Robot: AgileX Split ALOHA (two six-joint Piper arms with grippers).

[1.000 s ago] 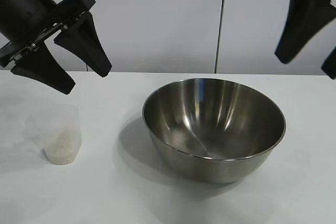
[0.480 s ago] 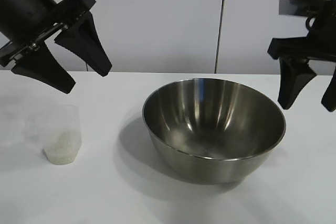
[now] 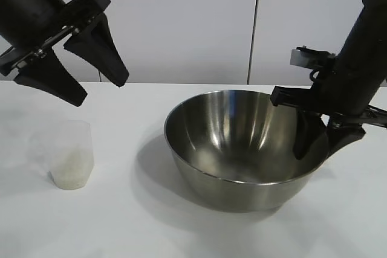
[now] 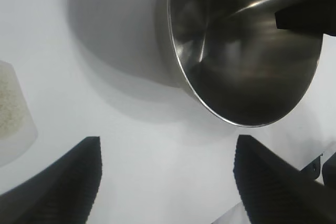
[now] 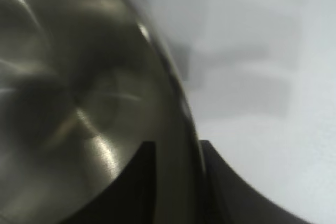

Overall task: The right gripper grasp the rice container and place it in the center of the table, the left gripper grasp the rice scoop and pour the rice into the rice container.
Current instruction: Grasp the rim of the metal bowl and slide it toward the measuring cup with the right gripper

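On the plain white table (image 3: 121,228), the large round steel bowl (image 3: 242,149) is set centre-right, the small clear plastic cup (image 3: 71,155) of rice (image 3: 70,170) well apart at left, the right gripper (image 3: 323,143) straddling the bowl's right rim.

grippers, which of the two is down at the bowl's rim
The right gripper: its fingers straddle the rim of the rice container, one inside, one outside. The left gripper hangs open in the air above the rice scoop, touching nothing.
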